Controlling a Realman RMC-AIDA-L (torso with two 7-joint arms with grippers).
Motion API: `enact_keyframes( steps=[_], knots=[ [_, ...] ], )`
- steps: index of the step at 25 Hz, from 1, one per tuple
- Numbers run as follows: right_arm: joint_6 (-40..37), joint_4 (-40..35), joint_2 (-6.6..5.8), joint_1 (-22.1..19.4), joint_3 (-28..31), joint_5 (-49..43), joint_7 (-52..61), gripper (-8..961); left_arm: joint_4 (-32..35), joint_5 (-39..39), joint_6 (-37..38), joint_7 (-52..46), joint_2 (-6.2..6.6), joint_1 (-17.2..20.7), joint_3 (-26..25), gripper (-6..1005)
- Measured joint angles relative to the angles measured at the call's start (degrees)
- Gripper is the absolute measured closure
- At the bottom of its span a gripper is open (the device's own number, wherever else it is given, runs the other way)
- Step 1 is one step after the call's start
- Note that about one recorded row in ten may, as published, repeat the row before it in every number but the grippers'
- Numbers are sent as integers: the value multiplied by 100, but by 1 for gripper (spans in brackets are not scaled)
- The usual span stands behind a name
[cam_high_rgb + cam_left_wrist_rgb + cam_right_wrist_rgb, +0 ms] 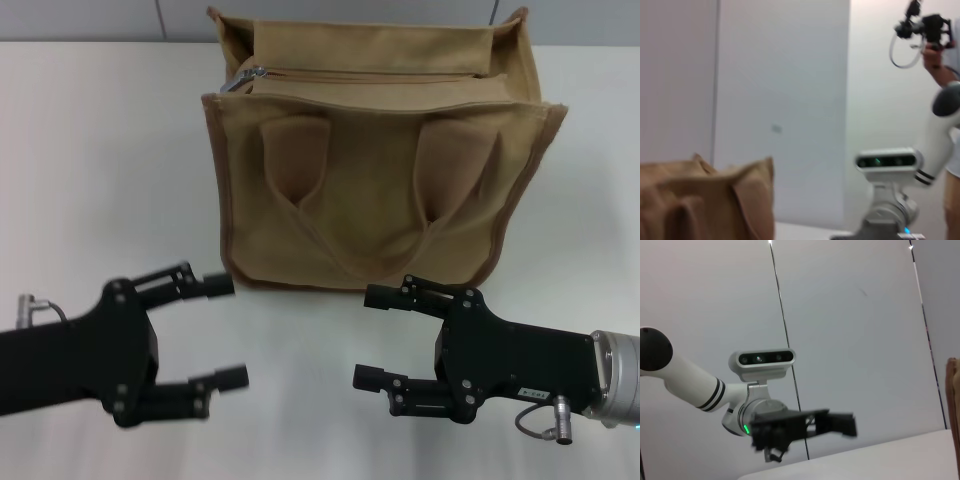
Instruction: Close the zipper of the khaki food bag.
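Observation:
The khaki food bag (pixel 375 190) stands upright on the white table, its one loop handle hanging down the near face. The zipper (pixel 370 75) runs across its top panel, and the silver pull tab (pixel 246 78) sits at the left end. My left gripper (pixel 228 331) hovers open, low and in front of the bag's left corner, holding nothing. My right gripper (pixel 368 337) is open too, in front of the bag's middle and clear of it. Both are well short of the zipper. The left wrist view shows a corner of the bag (pixel 710 200).
The white table (pixel 90 170) stretches out on both sides of the bag, with a grey wall behind it. In the left wrist view a person (pixel 940 55) holding a device stands at the far side. The right wrist view catches the bag's edge (pixel 955 395).

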Motion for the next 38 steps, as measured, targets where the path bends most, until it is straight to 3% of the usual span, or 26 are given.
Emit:
enact_keyframes(
  steps=[7, 10, 12, 13, 20, 31, 34, 38],
  knots=[
    [-1, 194, 0, 1, 0, 7, -166, 162, -175, -903, -122, 3, -20, 42, -150, 168],
    [-3, 433, 4, 4, 1, 9, -524, 162, -247, -1270, -874, 245, -34, -25, -364, 168],
    [-4, 500, 6, 5, 1, 9, -631, 162, -247, -1270, -874, 245, -34, -25, -364, 169],
    [-4, 612, 8, 2, 5, 9, -810, 162, -417, -1268, -1706, 287, -32, -255, -372, 169],
    [-4, 769, 8, -2, 0, 8, -900, 162, -485, -1232, -2456, 319, -46, -660, -247, 170],
    [-5, 828, 17, -112, 0, 4, -967, 163, -479, -1280, -2673, 433, -63, -950, -224, 173],
    [-4, 839, 17, -112, 3, 3, -967, 163, -413, -1301, -2363, 395, -47, -868, -287, 174],
    [9, 883, 17, -97, 1, 0, -967, 163, -37, -1381, -1899, 311, -25, -475, -539, 176]
  ],
)
